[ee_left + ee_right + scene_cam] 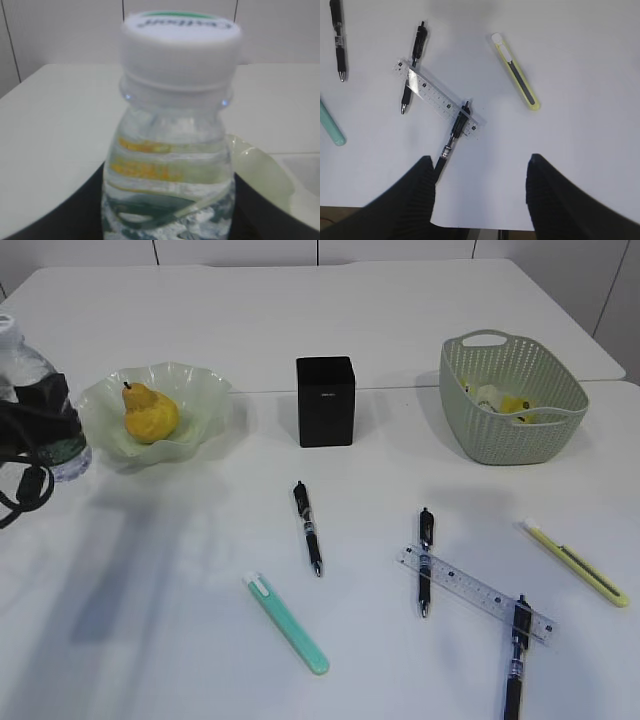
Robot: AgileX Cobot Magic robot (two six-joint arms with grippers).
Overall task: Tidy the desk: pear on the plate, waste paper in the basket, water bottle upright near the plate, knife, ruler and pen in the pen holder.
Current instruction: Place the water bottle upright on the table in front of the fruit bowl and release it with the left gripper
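White desk (200, 620) — the left gripper (40, 415) clasps the upright water bottle (30, 390) just beside the plate (195, 390), which holds the pear (150, 413). Beyond stand the pen holder (325, 400) and basket (513, 397), with what may be paper inside. Nearer, a clear ruler (440, 99) overlaps two pens — the right gripper (480, 195) hangs above, jaws apart, empty.

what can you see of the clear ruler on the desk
The ruler is a thin strip of clear plastic with fine dark printed marks along it. It lies flat on the white desk, running diagonally in the exterior view, its far end up and to the left. It crosses over one black pen near that far end, and a second black pen overlaps its near end; which of the two lies on top is hard to tell. No gripper touches it; the right gripper hangs open above.
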